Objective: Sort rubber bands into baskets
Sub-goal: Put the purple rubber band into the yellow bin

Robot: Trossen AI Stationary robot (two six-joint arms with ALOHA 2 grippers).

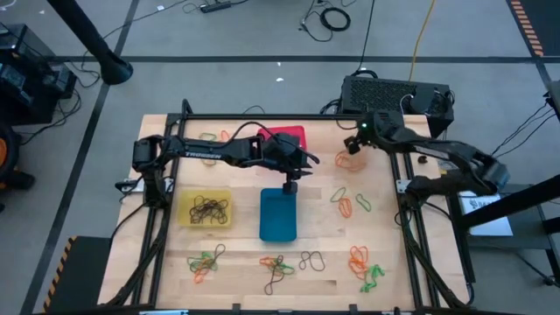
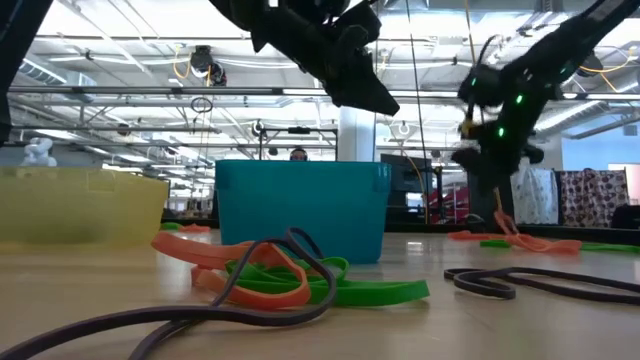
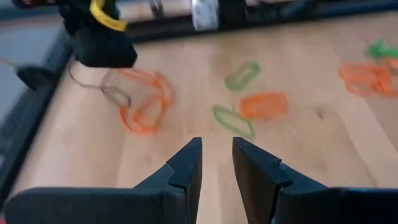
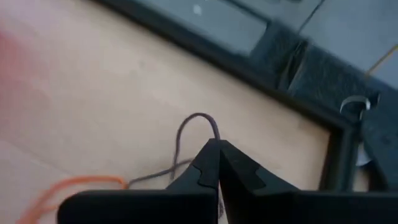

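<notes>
Right tool (image 4: 217,152) is clamped shut on a thin dark brown rubber band (image 4: 186,134), its loop standing clear of the table (image 1: 324,232) near the far right corner, beside orange bands (image 1: 352,160). Left tool (image 3: 216,163), narrowly parted and empty, hangs over bare table just past the blue basket (image 1: 278,215).

A robotics lab or workshop: a wooden table (image 1: 315,219) in a black frame, grey floor strewn with cables (image 1: 332,17), exposed ceiling pipes (image 2: 150,90)
</notes>
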